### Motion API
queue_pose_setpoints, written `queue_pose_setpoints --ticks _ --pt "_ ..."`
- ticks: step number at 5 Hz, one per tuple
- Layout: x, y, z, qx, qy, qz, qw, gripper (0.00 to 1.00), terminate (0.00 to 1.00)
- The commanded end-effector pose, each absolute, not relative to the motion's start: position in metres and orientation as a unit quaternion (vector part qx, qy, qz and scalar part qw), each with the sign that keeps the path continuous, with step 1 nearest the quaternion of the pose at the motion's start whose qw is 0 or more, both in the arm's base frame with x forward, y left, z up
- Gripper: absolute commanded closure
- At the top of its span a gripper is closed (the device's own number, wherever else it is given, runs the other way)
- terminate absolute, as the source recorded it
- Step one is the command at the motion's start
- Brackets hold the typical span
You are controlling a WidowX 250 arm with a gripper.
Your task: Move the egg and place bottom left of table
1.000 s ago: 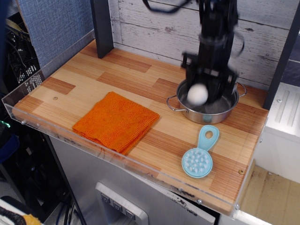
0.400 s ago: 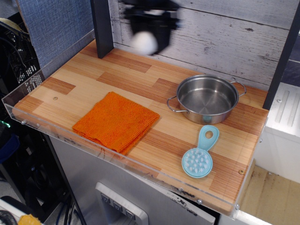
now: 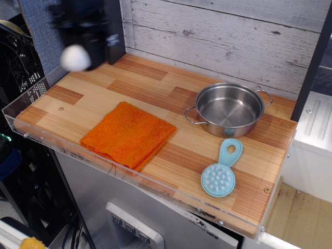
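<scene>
Fingers (image 3: 78, 44) blurred, grip unclear | egg (image 3: 75, 57) below | table (image 3: 155, 88) beneath

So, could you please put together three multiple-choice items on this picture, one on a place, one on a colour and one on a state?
1. Where is the egg?
A. Inside the steel pot
B. In the air over the table's far left corner
C. On the orange cloth

2. What colour is the round brush?
A. Light blue
B. Red
C. Black

3. What is in the steel pot?
A. The egg
B. The brush
C. Nothing

Answers:
1. B: the egg shows as a blurred white ball at the dark claw, above the far left corner of the table.
2. A: the brush lies light blue on the planks in front of the pot.
3. C: the pot's bare steel bottom is in plain view, and the orange cloth lies apart from it.
</scene>
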State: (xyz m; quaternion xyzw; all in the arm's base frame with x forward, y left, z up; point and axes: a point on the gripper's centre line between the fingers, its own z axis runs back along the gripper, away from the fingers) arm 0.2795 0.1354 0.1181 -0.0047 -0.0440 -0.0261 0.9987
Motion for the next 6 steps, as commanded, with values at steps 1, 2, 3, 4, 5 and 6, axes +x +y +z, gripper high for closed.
queue_pose_setpoints --ticks 1,2,3,4,5,6 --pt "0.283 0.188 0.094 0.014 -0.054 0.006 0.998 1.0 0.0" --pt "0.297 0.203 0.071 0.022 -0.051 0.021 0.998 1.0 0.0" --pt "0.31 0.201 0.049 0.031 -0.045 0.03 0.998 1.0 0.0" --pt "0.319 0.188 0.041 0.035 -0.036 0.02 0.999 1.0 0.0" --pt "0.323 0.18 0.045 0.031 -0.029 0.008 0.999 0.0 0.0" --pt "0.323 0.181 0.061 0.037 -0.041 -0.003 0.998 0.0 0.0"
